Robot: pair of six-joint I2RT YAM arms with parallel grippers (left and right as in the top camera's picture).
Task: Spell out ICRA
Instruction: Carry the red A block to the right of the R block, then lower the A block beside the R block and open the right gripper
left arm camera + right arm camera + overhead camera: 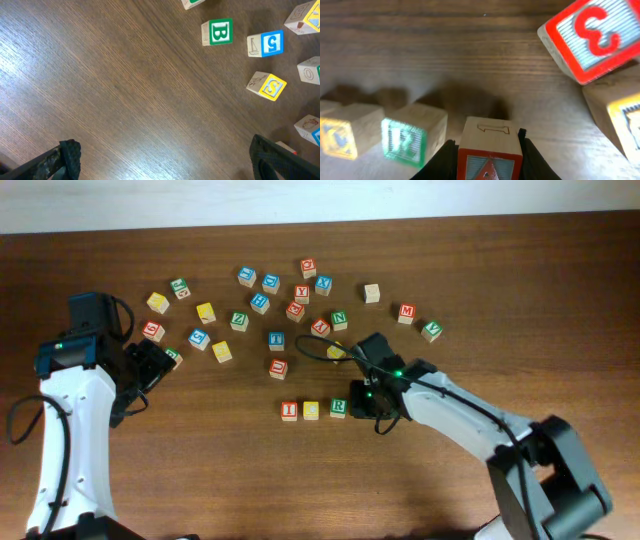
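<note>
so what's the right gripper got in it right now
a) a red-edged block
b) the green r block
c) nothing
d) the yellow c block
a: in the right wrist view the right gripper is shut on a red-edged block, pinched from both sides, while the green R block sits free just beside it.

Dark wood-grain table (560, 270), pale wall strip (300, 200) behind.
</note>
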